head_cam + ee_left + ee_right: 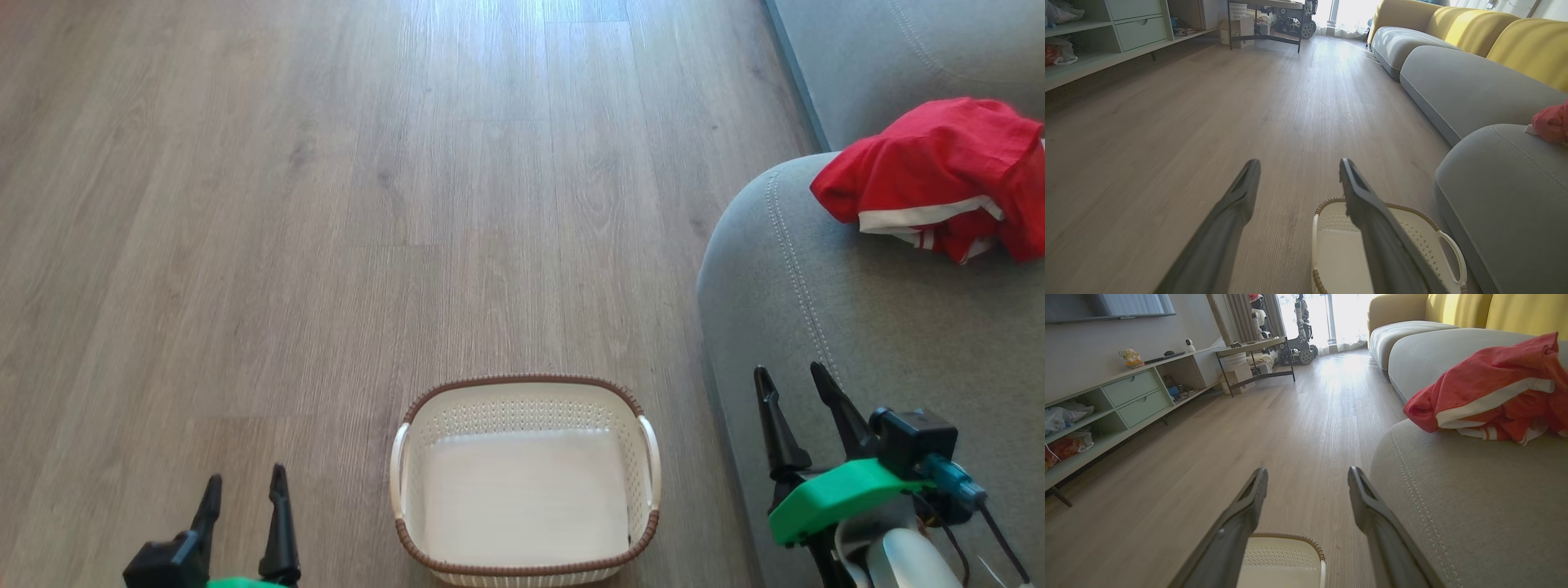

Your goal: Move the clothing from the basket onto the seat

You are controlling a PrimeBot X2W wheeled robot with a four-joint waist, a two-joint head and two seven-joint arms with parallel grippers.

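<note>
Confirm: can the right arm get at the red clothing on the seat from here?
Probably yes. The right gripper is open above the seat's near edge, fingers pointing roughly toward the clothing, with only bare grey cushion between. Whether the arm stretches that far, I cannot tell.

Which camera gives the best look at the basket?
The head view: it looks down into the basket, showing its rim all round and its bare bottom. The left wrist view shows it partly behind a finger; the right wrist view catches just its far end.
</note>
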